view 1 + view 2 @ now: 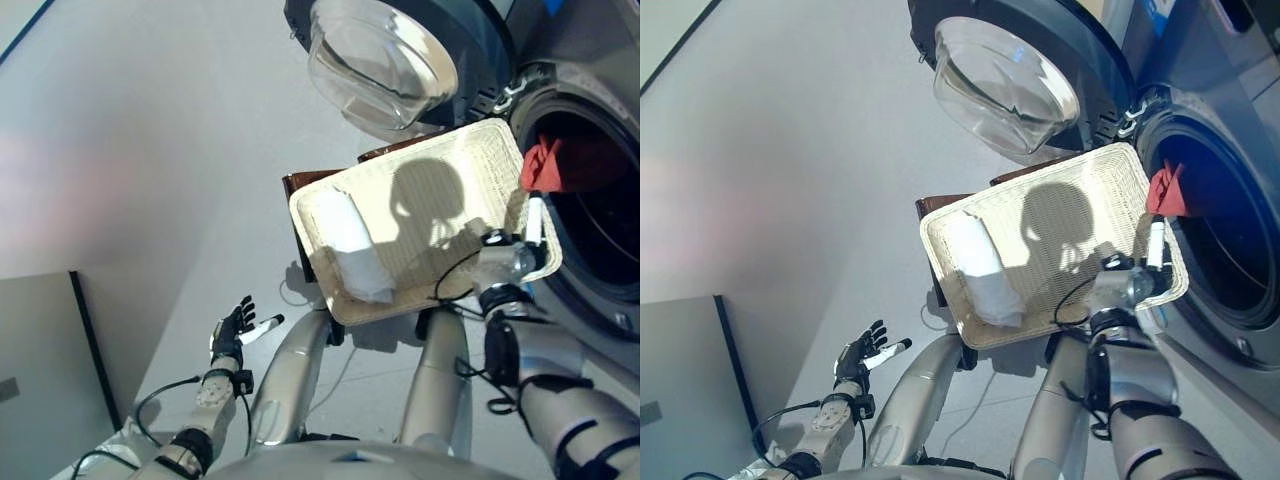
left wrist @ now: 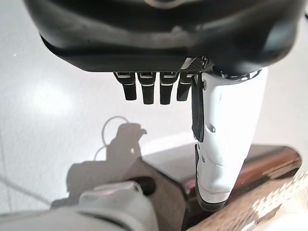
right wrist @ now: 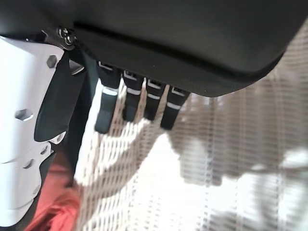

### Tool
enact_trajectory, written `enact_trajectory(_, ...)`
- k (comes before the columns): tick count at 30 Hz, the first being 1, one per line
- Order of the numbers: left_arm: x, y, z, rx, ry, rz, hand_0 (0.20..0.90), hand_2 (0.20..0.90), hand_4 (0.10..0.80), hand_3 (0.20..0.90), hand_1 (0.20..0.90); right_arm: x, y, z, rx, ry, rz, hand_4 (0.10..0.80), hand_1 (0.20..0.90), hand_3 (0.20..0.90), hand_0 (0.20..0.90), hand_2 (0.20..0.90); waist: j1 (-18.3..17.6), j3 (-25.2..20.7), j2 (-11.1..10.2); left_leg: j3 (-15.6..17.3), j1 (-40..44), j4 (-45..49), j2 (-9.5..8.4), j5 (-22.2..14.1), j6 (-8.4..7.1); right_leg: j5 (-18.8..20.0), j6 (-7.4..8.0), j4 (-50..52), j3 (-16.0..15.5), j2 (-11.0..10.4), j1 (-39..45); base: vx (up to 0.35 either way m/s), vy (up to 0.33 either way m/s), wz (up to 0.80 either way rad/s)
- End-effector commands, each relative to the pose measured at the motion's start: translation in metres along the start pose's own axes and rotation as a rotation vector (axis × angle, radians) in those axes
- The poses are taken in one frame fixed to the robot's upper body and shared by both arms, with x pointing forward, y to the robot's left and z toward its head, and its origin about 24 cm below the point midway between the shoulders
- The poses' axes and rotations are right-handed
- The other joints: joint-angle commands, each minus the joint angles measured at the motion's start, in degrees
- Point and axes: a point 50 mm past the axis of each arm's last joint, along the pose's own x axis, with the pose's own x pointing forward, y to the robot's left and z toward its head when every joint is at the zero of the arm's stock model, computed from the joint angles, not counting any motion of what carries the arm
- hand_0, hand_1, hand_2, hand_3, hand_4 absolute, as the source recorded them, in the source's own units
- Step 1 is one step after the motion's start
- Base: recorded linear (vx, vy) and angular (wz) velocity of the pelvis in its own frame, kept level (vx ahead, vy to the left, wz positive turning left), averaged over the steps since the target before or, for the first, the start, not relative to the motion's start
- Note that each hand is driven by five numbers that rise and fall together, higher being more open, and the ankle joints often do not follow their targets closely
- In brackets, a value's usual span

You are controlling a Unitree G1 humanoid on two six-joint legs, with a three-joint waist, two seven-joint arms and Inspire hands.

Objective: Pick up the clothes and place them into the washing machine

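Note:
A shallow wicker basket (image 1: 400,165) rests on a low dark brown box (image 1: 298,185) beside the washing machine (image 1: 600,210). A rolled white cloth (image 1: 352,245) lies in its left part. A red cloth (image 1: 548,165) hangs at the edge of the drum's mouth, just past the basket's right rim. My right hand (image 1: 505,262) is at that rim with straight fingers (image 3: 130,96) over the wicker (image 3: 231,159) and holds nothing; the red cloth (image 3: 57,211) shows beside its white thumb. My left hand (image 1: 230,335) hangs low at the left over the floor, open and empty, fingers (image 2: 154,89) straight.
The machine's round glass door (image 1: 385,65) stands swung open above the basket's far side. A grey panel (image 1: 40,370) lies at the lower left. Pale floor spreads to the left of the box.

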Motion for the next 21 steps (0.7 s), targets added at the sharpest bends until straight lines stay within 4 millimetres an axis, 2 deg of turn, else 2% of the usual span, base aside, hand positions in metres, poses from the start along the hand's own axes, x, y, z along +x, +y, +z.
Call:
enact_trajectory(1,-0.011,0.034,-0.010,0.013,0.005,0.082,0.900,0.900,0.800,0.900,0.900,-0.077,0.120,0.235,0.087,-0.835,0.557,0.800,0.900,0.900,0.900,0.900,-0.19,-4.95,-0.17,-1.34,-0.02,4.08,-0.16,-5.11,-3.36,3.60,-1.59,-7.44,-1.39,1.68,4.20,0.033,0.023,-0.10)
enact_trajectory(3,-0.012,0.037,-0.012,0.019,0.015,0.084,0.900,0.900,0.800,0.900,0.900,-0.098,0.129,0.262,0.081,-0.930,0.611,0.800,0.900,0.900,0.900,0.900,-0.58,-5.63,-0.87,-1.44,1.23,2.67,-0.17,-4.72,-3.66,3.92,-1.50,-8.33,-1.48,1.76,5.21,0.018,0.005,-0.08)
enact_trajectory(4,-0.012,0.036,-0.012,0.016,0.014,0.082,0.900,0.900,0.800,0.900,0.900,-0.099,0.130,0.263,0.080,-0.932,0.614,0.800,0.900,0.900,0.900,0.900,-0.69,-5.45,-0.68,-1.46,1.41,2.49,-0.18,-4.63,-3.66,3.97,-1.50,-8.45,-1.52,1.76,5.37,0.023,-0.019,-0.05)
enact_trajectory(5,-0.013,0.038,-0.015,0.016,0.030,0.083,0.900,0.900,0.800,0.900,0.900,-0.111,0.133,0.279,0.079,-0.986,0.639,0.800,0.900,0.900,0.900,0.900,-1.03,-6.35,-1.67,-1.73,2.58,1.33,-0.23,-4.31,-4.03,4.18,-1.41,-9.36,-1.80,1.93,6.62,0.025,-0.031,-0.04)
enact_trajectory(7,-0.014,0.039,-0.021,0.024,0.061,0.088,0.900,0.900,0.800,0.900,0.900,-0.115,0.134,0.283,0.096,-0.996,0.653,0.800,0.900,0.900,0.900,0.900,-1.61,-7.09,-2.50,-2.29,4.51,-0.05,-0.18,-3.89,-4.39,4.40,-1.27,-10.66,-2.39,2.09,9.03,0.057,-0.063,-0.01)
enact_trajectory(9,-0.016,0.044,-0.028,0.039,0.110,0.106,0.900,0.900,0.800,0.900,0.900,-0.106,0.129,0.280,0.072,-0.975,0.637,0.800,0.900,0.900,0.900,0.900,-1.73,-8.81,-4.12,-3.00,8.84,-2.75,0.22,-3.37,-4.85,4.82,-0.90,-13.35,-3.40,2.48,14.05,0.134,-0.094,0.10)
enact_trajectory(10,-0.016,0.045,-0.028,0.042,0.110,0.107,0.900,0.900,0.800,0.900,0.900,-0.105,0.128,0.280,0.073,-0.973,0.636,0.800,0.900,0.900,0.900,0.900,-1.84,-8.42,-4.13,-3.16,9.54,-3.12,0.23,-3.22,-4.88,4.95,-0.90,-13.81,-3.62,2.51,14.85,0.160,-0.093,0.16)
enact_trajectory(12,-0.020,0.051,-0.038,0.057,0.172,0.125,0.900,0.900,0.800,0.900,0.900,-0.093,0.120,0.276,0.036,-0.936,0.615,0.800,0.900,0.900,0.900,0.900,-1.60,-10.93,-6.30,-3.87,14.16,-5.66,0.51,-2.78,-5.31,5.47,-0.34,-17.36,-4.85,2.84,20.64,0.188,-0.092,0.03)
enact_trajectory(13,-0.020,0.051,-0.038,0.060,0.172,0.126,0.900,0.900,0.800,0.900,0.900,-0.092,0.119,0.276,0.036,-0.935,0.614,0.800,0.900,0.900,0.900,0.900,-1.64,-10.74,-6.35,-3.98,14.57,-5.88,0.51,-2.70,-5.33,5.56,-0.34,-17.68,-4.99,2.86,21.15,0.152,-0.097,-0.14)
enact_trajectory(16,-0.021,0.054,-0.042,0.066,0.200,0.130,0.900,0.900,0.800,0.900,0.900,-0.075,0.103,0.271,0.014,-0.898,0.579,0.800,0.900,0.900,0.900,0.900,-1.51,-13.13,-8.36,-4.94,19.18,-8.91,0.86,-1.55,-5.79,6.78,0.29,-22.32,-6.81,2.97,27.38,0.122,-0.096,0.05)
enact_trajectory(21,-0.024,0.059,-0.043,0.064,0.199,0.142,0.900,0.900,0.800,0.900,0.900,-0.065,0.087,0.276,-0.006,-0.902,0.530,0.800,0.900,0.900,0.900,0.900,-1.26,-16.86,-10.21,-5.58,23.77,-12.33,1.03,-1.26,-6.17,7.38,0.92,-27.19,-8.45,3.36,32.88,0.113,-0.065,0.21)
